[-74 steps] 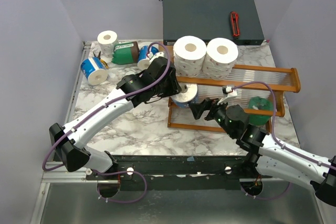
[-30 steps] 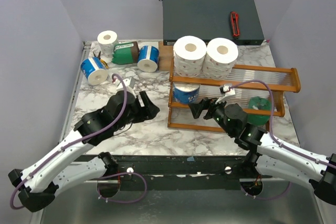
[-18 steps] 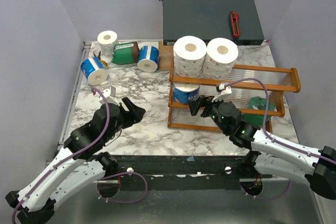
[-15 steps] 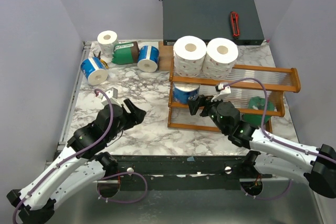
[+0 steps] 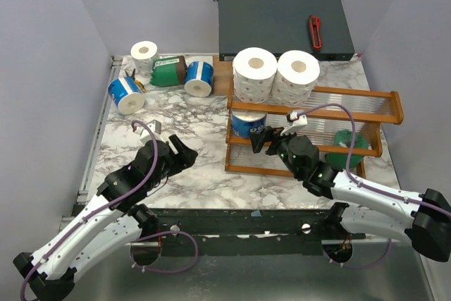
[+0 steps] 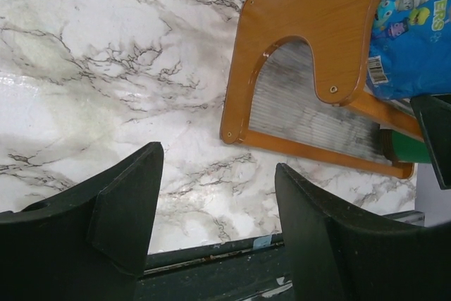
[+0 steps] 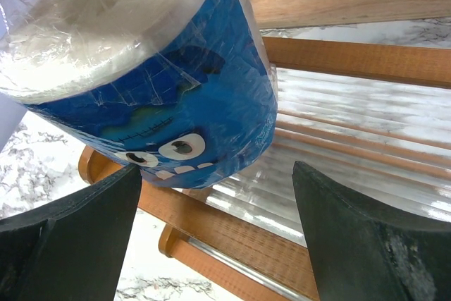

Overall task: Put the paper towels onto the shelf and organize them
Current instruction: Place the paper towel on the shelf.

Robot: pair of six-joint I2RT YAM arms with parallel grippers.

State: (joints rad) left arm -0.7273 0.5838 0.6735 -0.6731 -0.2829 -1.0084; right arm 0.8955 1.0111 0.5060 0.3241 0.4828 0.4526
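The left pincer (image 5: pixel 184 156) is seen open above the surface (image 5: pixel 190 114), the right pincer (image 5: pixel 264 139) open before the blue-wrapped roll (image 5: pixel 248 126) on the shelf (image 5: pixel 384 100).

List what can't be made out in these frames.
- Green-wrapped roll: in the top view it is blurred through the ribbed tiers of the shelf and partly behind the right arm. The left wrist shows only a sliver.
- Blue-wrapped roll inside the shelf: in the right wrist view its top is cut off by a wooden rail. In the top view it is mostly under the upper tier.
- Red tool on the dark box: too small in the top view to identify.
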